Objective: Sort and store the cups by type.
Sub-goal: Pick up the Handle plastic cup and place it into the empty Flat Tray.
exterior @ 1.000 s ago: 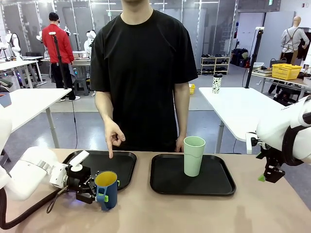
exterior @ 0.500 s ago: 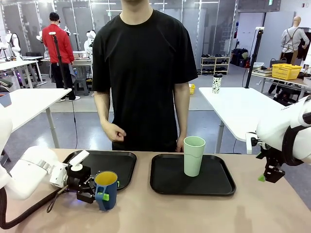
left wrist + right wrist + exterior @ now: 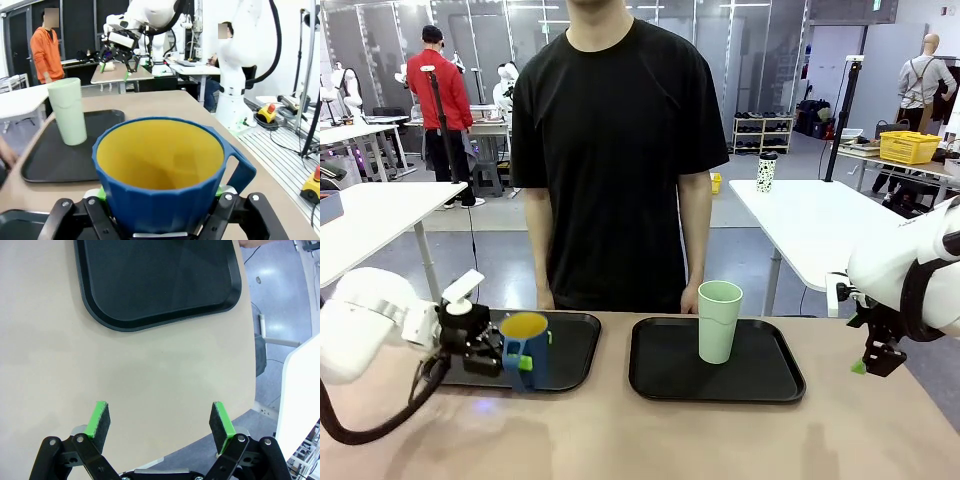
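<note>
- We are in a robotics lab: a large open hall with glass partition walls [image 3: 620,40] at the back.
- Rows of white work tables [image 3: 820,215] stand around ours, and a white robot arm [image 3: 240,60] is mounted beside one of them.
- A red emergency-stop button on a yellow box [image 3: 266,112] sits on the floor among cables.
- Further off we see a shelf rack [image 3: 763,135] and a yellow crate [image 3: 908,147].

You see a dark blue mug [image 3: 528,354], yellow inside, left of the pale mint-green tumbler [image 3: 719,321]; both trays [image 3: 770,375] black.
</note>
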Robot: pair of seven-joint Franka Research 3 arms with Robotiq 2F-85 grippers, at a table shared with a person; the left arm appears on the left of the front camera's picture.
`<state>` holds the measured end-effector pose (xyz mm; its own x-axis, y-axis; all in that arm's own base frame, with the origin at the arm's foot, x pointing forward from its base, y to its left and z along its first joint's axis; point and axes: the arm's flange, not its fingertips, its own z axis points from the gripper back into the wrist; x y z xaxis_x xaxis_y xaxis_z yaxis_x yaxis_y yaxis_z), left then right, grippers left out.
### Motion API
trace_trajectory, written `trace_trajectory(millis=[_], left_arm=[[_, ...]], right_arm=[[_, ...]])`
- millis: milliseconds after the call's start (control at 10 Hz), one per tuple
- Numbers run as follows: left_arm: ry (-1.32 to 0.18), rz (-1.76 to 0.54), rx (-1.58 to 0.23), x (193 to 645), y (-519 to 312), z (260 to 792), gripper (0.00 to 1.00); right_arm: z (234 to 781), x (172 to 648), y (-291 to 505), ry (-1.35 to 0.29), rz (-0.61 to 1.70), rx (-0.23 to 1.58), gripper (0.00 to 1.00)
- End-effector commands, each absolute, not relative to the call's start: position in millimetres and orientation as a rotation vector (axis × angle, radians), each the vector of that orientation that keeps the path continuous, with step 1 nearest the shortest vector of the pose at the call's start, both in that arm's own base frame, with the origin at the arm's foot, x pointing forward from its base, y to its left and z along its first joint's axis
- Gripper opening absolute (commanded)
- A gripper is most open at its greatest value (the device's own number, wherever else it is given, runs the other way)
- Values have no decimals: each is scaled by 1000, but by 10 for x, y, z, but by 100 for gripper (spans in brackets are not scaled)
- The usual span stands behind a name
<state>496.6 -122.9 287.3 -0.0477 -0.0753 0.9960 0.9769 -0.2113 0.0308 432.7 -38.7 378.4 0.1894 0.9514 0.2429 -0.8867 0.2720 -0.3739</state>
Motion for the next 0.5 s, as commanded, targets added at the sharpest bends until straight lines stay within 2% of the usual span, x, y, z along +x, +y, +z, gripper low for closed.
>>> trace_trajectory(millis=[0,400], left_arm=[[-1112,-1392,-1291,4861,-1137,3158,42],[-1146,-1328,-1185,4861,-1022,3297,42]], right_arm=[[3770,4343,-367,-484,1298,-169,100],[3770,4343,-367,-484,1298,-169,100]])
